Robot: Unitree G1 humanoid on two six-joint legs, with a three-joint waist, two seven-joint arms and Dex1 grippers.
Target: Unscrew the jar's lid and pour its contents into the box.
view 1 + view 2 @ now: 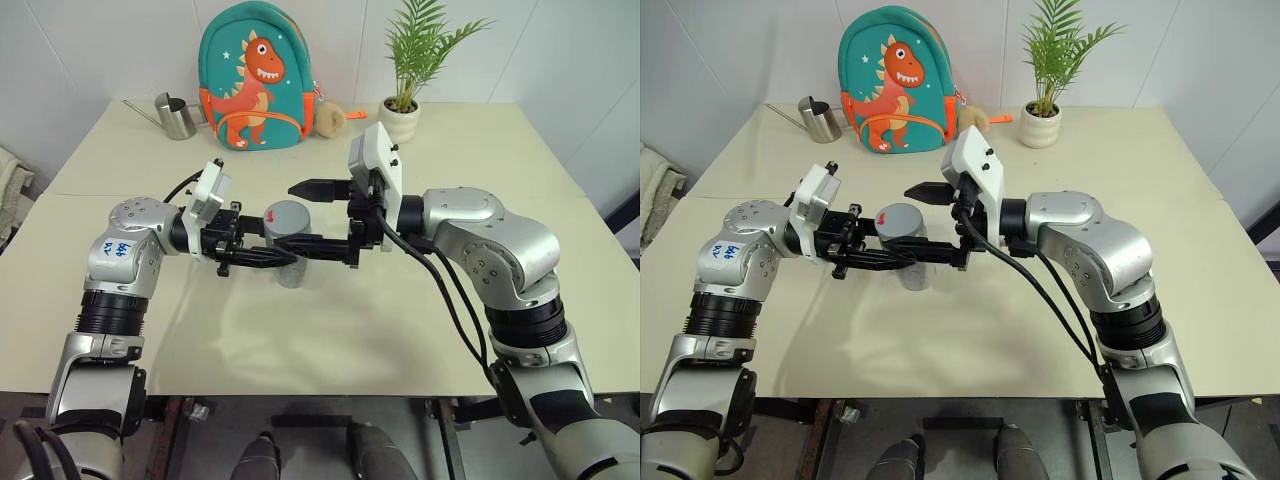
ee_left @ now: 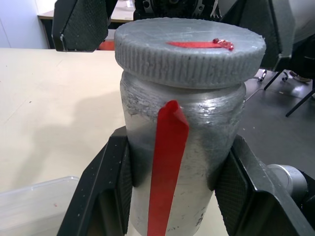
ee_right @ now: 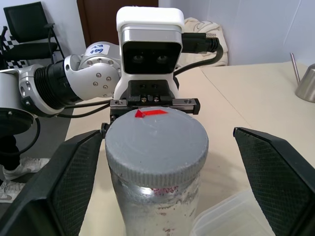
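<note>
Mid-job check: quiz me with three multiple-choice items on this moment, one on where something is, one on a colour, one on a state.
1. Where does the left hand grip the jar?
A. by the body, below the lid
B. by the lid
C. under the base

2. What colour is the tape strip running down the jar?
A. blue
B. red
C. green

3. How is the right hand at the lid?
A. shut on it
B. open, a finger on each side, apart from it
C. away at the plant pot

Answers: 1 A, left wrist view shows its fingers clamping the body. 2 B, the strip is plainly red. 3 B, right wrist view shows gaps beside the lid.
</note>
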